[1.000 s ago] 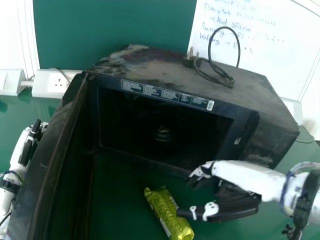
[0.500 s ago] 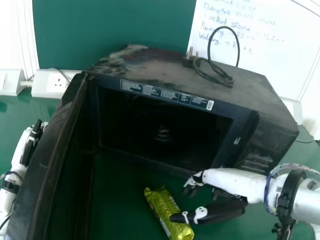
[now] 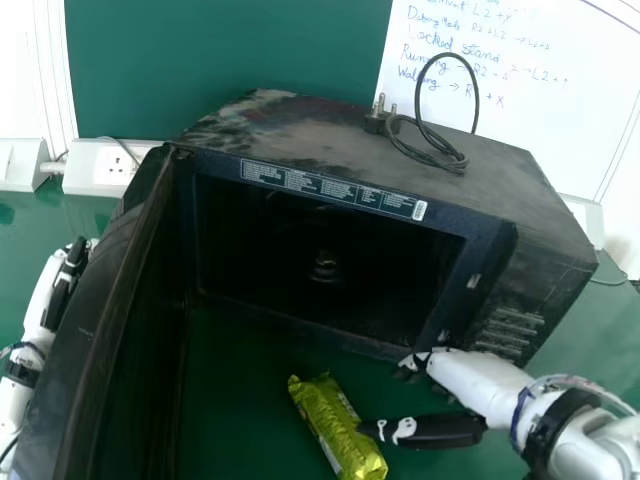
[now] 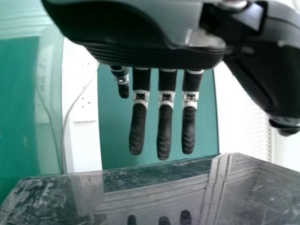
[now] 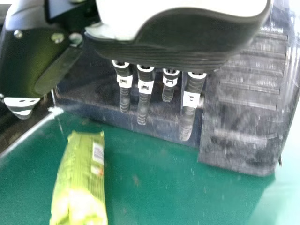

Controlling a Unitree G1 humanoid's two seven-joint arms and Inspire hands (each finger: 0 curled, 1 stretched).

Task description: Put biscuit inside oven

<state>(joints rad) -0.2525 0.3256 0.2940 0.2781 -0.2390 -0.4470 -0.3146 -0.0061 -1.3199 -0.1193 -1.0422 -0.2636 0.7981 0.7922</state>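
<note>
In the head view, we see the black, box-shaped metal oven (image 3: 300,130) on the green, smooth-topped counter (image 3: 250,360), its tall, dark, flat door (image 3: 105,290) swung open. A coiled black cable with a plug (image 3: 435,150) lies on its scuffed top. The shiny yellow-green, oblong biscuit packet (image 3: 335,425) lies on the counter outside the oven, in front of its opening. Our right robot hand (image 3: 440,431) is low beside the oven's front corner, its thumb right by the packet; we cannot tell whether they touch. Our left robot hand (image 3: 62,285) is just outside the door.

In the left wrist view, we see the left robot hand (image 4: 164,131) wide, fingers straight and holding nothing, above a glossy, scuffed dark surface (image 4: 140,197) that mirrors its fingertips.

In the right wrist view, the right robot hand (image 5: 143,105) is wide too, fingers straight, thumb well apart and nothing held. The packet lies on the counter, apart from the straight fingers.
</note>
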